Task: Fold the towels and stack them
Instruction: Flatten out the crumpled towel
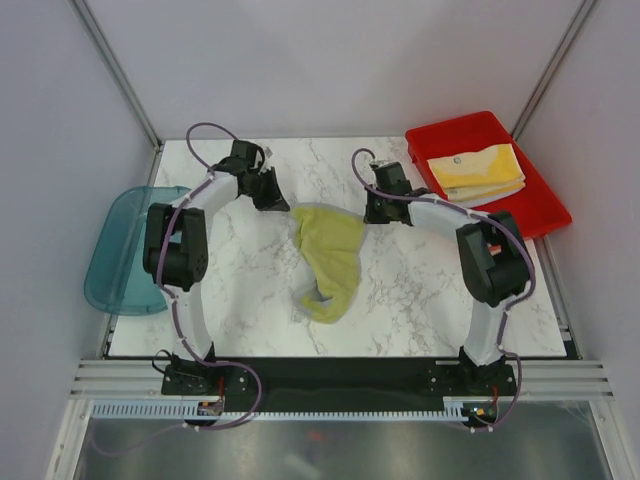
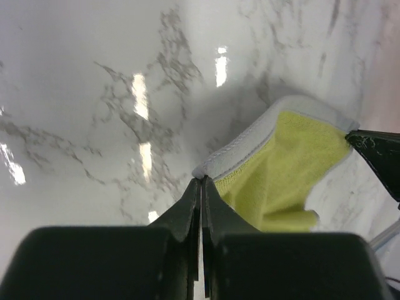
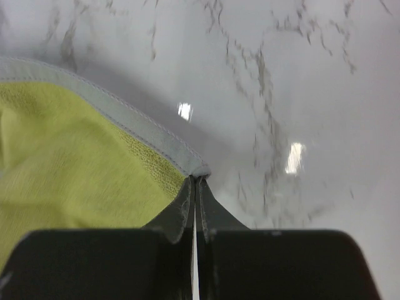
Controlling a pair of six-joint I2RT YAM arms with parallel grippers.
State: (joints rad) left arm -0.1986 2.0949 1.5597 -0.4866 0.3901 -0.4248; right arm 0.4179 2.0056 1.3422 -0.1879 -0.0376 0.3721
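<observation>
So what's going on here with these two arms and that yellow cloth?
Two robot arms are working on a yellow-green towel over the marble table. The left hand is pinched shut on one corner and the right hand on another. They hold the far edge between them, and the rest trails toward the arm bases in a crumpled bunch. It isn't folded yet. Folded towels sit stacked in the red tray at the far right, and a teal tray lies at the left.
</observation>
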